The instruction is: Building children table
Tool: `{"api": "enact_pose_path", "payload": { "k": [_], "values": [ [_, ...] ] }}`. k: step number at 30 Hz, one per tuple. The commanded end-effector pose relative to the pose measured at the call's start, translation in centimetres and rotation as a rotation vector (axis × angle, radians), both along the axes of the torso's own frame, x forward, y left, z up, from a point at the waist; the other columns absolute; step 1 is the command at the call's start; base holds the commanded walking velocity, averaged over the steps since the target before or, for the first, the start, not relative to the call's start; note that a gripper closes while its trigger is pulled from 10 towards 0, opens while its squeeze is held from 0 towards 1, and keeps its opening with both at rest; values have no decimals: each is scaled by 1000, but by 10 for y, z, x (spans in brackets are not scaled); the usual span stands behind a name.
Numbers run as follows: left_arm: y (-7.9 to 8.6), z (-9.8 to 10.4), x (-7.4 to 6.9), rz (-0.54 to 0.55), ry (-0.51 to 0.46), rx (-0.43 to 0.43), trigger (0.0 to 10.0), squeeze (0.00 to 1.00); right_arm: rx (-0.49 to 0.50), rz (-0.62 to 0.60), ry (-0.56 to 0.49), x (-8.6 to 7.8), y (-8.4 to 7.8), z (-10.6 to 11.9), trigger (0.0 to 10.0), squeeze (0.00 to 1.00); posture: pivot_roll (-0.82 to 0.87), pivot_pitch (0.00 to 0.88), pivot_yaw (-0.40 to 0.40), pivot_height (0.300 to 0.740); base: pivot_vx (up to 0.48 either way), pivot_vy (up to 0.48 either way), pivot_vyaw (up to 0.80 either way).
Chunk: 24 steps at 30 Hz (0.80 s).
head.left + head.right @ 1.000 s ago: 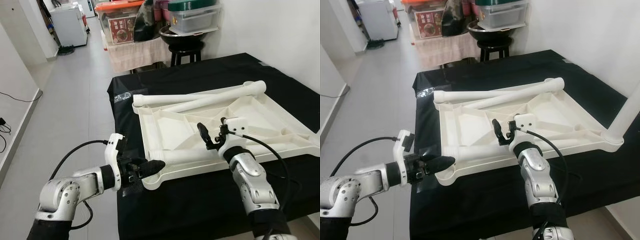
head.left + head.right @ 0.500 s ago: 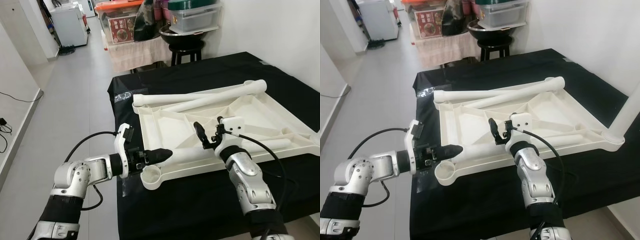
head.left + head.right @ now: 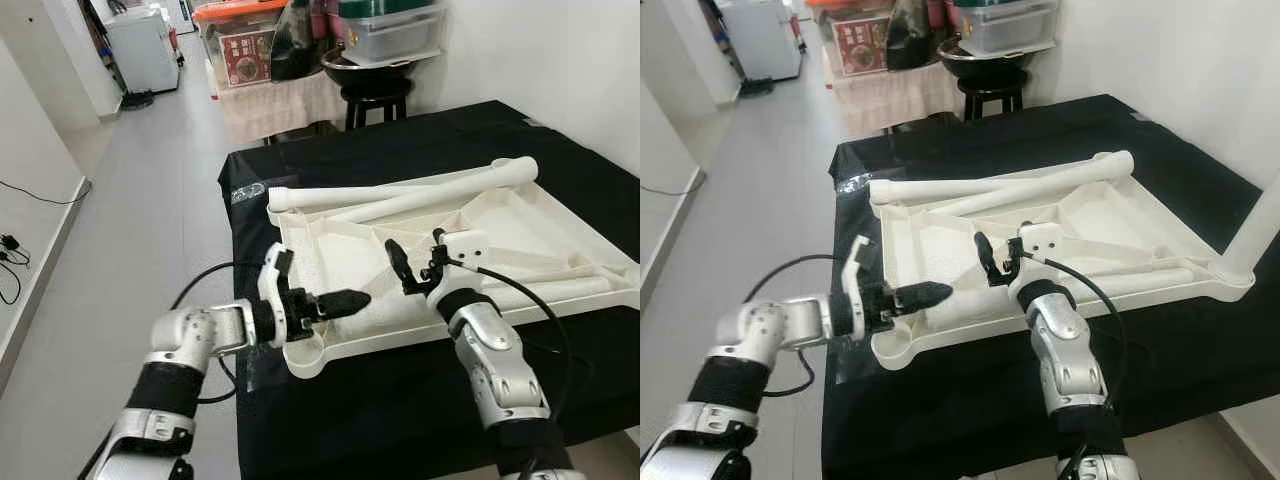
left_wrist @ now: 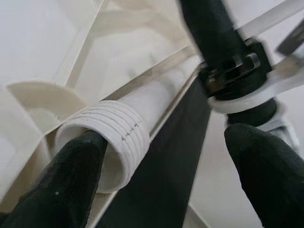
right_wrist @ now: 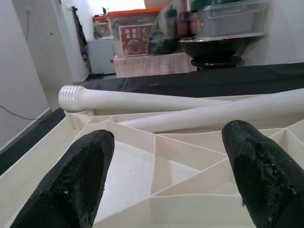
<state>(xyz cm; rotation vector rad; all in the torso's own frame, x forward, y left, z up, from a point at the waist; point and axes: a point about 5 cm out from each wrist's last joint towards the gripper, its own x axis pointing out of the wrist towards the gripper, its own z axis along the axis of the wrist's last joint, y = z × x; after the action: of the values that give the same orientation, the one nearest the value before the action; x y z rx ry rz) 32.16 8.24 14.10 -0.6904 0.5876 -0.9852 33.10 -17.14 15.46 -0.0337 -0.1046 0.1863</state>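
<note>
**Kid:** Why is the white table top [image 3: 520, 240] lying upside down on the black cloth [image 3: 400, 150]?

**Helper:** So its ribs and corner cups face up. I think the legs screw into those cups, like the round socket [image 3: 303, 355] at the near corner.

**Kid:** What is the left gripper [image 3: 345, 300] doing?

**Helper:** Its fingers are spread wide. One finger [image 4: 66, 183] touches the ridged end of a table leg [image 4: 124, 137] lying along the near rim. The other finger is well apart, out over the black cloth. So the leg sits between them, not pinched yet. It looks lined up to grab the screw end.

**Kid:** And the right gripper [image 3: 410, 270]?

**Helper:** It hovers over the ribs in the middle of the tray. Its fingers are wide too, holding nothing. Beyond its fingertips lie two more legs [image 5: 156, 102], with a threaded end pointing left.

**Kid:** Is the table nearly built?

**Helper:** Not yet, I think. One leg [image 3: 1255, 240] seems to stand at the near right corner.
</note>
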Motion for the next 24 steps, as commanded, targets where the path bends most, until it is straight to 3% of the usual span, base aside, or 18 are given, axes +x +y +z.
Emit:
{"api": "enact_pose_path", "payload": {
  "k": [1,8,9,10,24],
  "values": [
    [2,0,3,20,-7,26,10000,0,2,11,-4,-1,4,1,10000,0,-86,0,97,740,0,0,0],
    [-7,-2,13,55,-6,67,10000,0,7,17,-2,-1,8,0,10000,0,-82,0,98,740,0,0,0],
    [-9,-2,14,59,-6,69,6471,0,8,17,-2,-1,8,0,10000,0,-84,0,100,740,0,0,0],
    [-11,-3,15,62,-5,68,0,0,8,16,-3,-1,8,0,10000,0,-85,0,100,740,0,0,0],
    [-21,-5,16,46,10,54,0,0,14,10,-11,0,8,2,10000,0,-83,0,101,740,0,0,0]
  ]
}}
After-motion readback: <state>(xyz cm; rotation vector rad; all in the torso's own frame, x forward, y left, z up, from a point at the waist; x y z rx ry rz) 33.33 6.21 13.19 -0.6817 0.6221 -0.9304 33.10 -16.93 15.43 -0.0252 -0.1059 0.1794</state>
